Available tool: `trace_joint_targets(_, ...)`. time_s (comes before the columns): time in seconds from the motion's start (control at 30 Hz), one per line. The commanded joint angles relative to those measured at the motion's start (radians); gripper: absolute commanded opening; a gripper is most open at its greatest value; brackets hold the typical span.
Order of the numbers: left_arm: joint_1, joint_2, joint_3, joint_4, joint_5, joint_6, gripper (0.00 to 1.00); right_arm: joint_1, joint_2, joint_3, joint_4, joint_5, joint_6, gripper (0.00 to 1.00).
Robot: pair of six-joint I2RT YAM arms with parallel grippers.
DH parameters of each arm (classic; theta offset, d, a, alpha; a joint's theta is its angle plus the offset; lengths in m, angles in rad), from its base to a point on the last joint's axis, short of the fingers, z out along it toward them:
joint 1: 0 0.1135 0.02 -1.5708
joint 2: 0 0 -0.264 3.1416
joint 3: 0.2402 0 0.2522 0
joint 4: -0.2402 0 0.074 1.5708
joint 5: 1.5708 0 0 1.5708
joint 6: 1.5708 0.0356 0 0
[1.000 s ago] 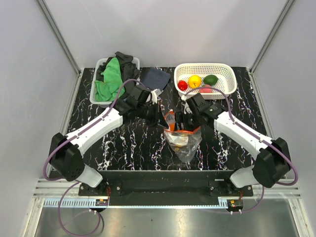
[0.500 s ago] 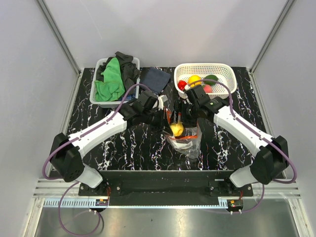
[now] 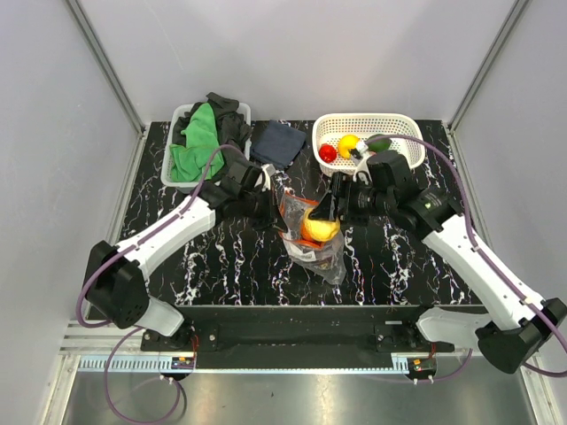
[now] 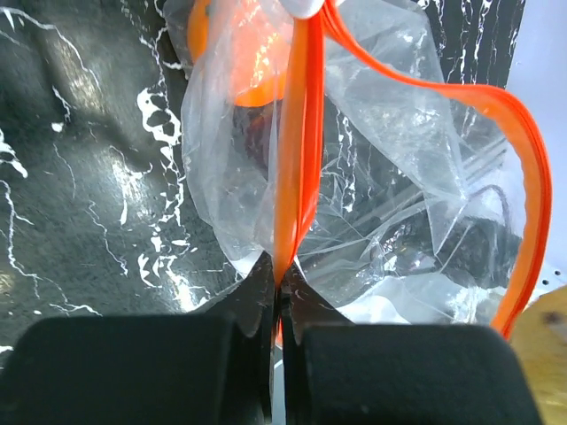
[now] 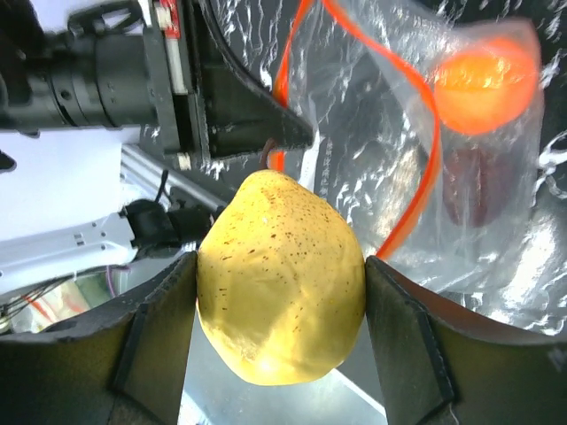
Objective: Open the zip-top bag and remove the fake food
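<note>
Clamping a yellow fruit [image 3: 320, 227], the right gripper [image 3: 336, 211] is hanging over the mouth of the zip-top bag [image 3: 317, 257], which is slumping on the black marbled table [image 3: 221, 257] in the overhead view. Against half a second ago, the right arm is reaching in from further right, and the left gripper [image 3: 271, 204] is sitting further left, the bag's mouth shifted with it. From the left wrist, the fingers are pinching shut on the orange zip strip [image 4: 297, 150], and an orange fruit [image 4: 252, 53] is showing through the plastic. From the right wrist, both fingers are pressing the yellow fruit's sides outside the bag, and a dark brown piece [image 5: 474, 190] is lying beside the orange fruit inside.
</note>
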Motion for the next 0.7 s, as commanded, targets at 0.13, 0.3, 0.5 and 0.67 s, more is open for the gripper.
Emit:
trace_joint_targets(0.13, 0.036, -0.052, 0.086, -0.045, -0.015, 0.125, 0.00, -0.096, 0.237, 0.376, -0.038, 0.108, -0.173, 0.00)
trace_joint_targets(0.3, 0.053, -0.021, 0.135, -0.129, 0.030, 0.240, 0.00, -0.306, 0.439, 0.500, -0.054, 0.083, -0.204, 0.00)
trace_joint_targets(0.5, 0.062, -0.001, 0.197, -0.215, 0.065, 0.417, 0.00, -0.493, 0.711, 0.676, -0.054, 0.135, -0.215, 0.00)
trace_joint_targets(0.67, 0.083, -0.021, 0.165, -0.244, 0.107, 0.502, 0.00, -0.591, 0.948, 0.868, -0.101, 0.190, -0.222, 0.01)
